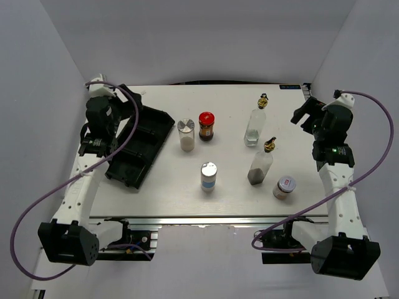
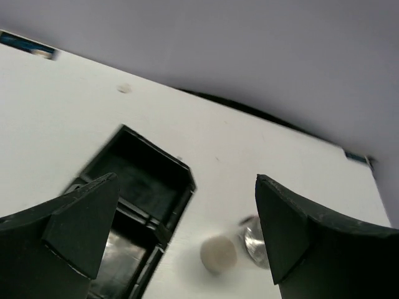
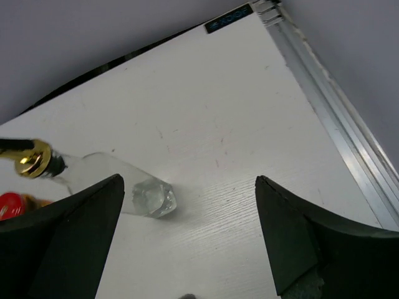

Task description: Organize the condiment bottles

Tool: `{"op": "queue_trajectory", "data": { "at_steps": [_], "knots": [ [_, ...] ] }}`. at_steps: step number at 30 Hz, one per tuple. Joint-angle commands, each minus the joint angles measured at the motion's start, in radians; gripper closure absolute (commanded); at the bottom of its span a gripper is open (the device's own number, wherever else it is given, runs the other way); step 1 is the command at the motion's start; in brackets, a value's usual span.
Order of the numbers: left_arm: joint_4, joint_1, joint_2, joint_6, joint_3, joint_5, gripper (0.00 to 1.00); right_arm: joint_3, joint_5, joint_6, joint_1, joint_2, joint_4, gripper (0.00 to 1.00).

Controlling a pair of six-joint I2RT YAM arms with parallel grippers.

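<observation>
Six condiment bottles stand on the white table. A silver-lidded clear jar (image 1: 186,134) and a red-lidded dark jar (image 1: 206,126) stand at the middle back. Another silver-lidded jar (image 1: 209,176) stands nearer. Two gold-spouted clear bottles (image 1: 256,121) (image 1: 262,163) stand to the right, with a short silver-lidded jar (image 1: 284,187) near the front right. My left gripper (image 1: 126,104) is open and empty above the black tray. My right gripper (image 1: 304,116) is open and empty, right of the far gold-spouted bottle (image 3: 109,180). The left wrist view shows a blurred silver-lidded jar (image 2: 219,253) between my fingers.
The black divided tray (image 1: 140,143) lies at an angle on the left and shows in the left wrist view (image 2: 140,177). The table's metal rail (image 3: 336,118) runs along the front edge. White walls enclose the table on three sides.
</observation>
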Motion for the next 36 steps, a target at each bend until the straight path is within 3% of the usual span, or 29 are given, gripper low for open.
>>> {"op": "queue_trajectory", "data": {
  "at_steps": [1, 2, 4, 6, 11, 15, 20, 28, 34, 36],
  "knots": [
    [0.059, -0.013, 0.063, 0.019, -0.016, 0.336, 0.02, 0.001, -0.251, -0.105, 0.002, -0.025, 0.054, 0.11],
    [0.073, -0.029, 0.077, 0.029, -0.016, 0.378, 0.02, -0.009, -0.355, -0.135, 0.002, -0.045, 0.103, 0.11],
    [0.088, -0.116, 0.109, 0.079, -0.019, 0.403, 0.02, -0.064, -0.389, -0.135, 0.002, -0.069, 0.157, 0.11],
    [0.066, -0.222, 0.139, 0.157, -0.001, 0.368, 0.02, -0.101, -0.358, -0.120, 0.002, -0.106, 0.222, 0.11],
    [-0.011, -0.313, 0.241, 0.240, 0.035, 0.301, 0.02, -0.155, -0.226, -0.127, 0.002, -0.145, 0.214, 0.11],
    [-0.111, -0.403, 0.331, 0.318, 0.099, 0.186, 0.02, -0.154, -0.296, -0.170, 0.002, -0.134, 0.222, 0.11],
    [-0.217, -0.425, 0.432, 0.319, 0.180, 0.070, 0.02, -0.137, -0.459, -0.210, 0.002, -0.094, 0.197, 0.11],
    [-0.226, -0.434, 0.546, 0.320, 0.243, 0.007, 0.02, -0.134, -0.456, -0.215, 0.002, -0.102, 0.190, 0.11],
    [-0.218, -0.436, 0.617, 0.334, 0.314, 0.042, 0.02, -0.149, -0.430, -0.222, 0.002, -0.126, 0.199, 0.11],
    [-0.223, -0.436, 0.640, 0.335, 0.337, 0.045, 0.11, -0.154, -0.422, -0.221, 0.002, -0.131, 0.205, 0.11]
  ]
}}
